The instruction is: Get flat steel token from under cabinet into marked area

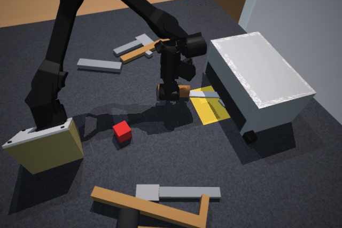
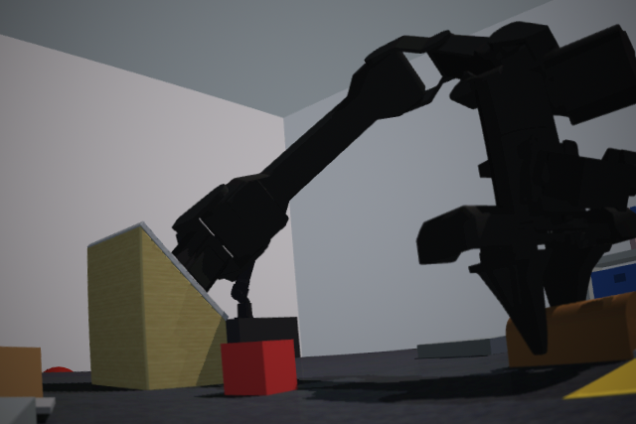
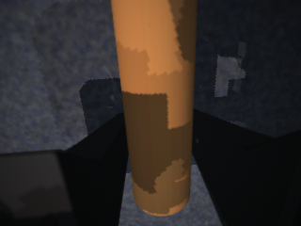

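Note:
My gripper (image 1: 169, 95) (image 2: 554, 328) (image 3: 155, 119) points down and is shut on the orange handle (image 1: 184, 91) (image 2: 595, 332) (image 3: 152, 42) of a tool, low over the table. The tool's pale flat blade (image 1: 202, 94) crosses the far part of the yellow marked area (image 1: 202, 114) (image 2: 611, 383) to the dark front opening of the white cabinet (image 1: 267, 68). The blade's far end is hidden by the cabinet. A small pale grey piece (image 1: 222, 102) shows at the cabinet's front edge, over the yellow area; I cannot tell whether it is the token or the tool's tip.
A red cube (image 1: 122, 131) (image 2: 259, 367) stands between the arm's base and the marked area. A grey bar (image 1: 99, 64) and an orange stick (image 1: 135, 54) lie behind. An orange hooked bar (image 1: 165, 209) overlaps a grey piece (image 1: 190, 192) in front. A black block (image 1: 249, 137) is by the cabinet's near corner.

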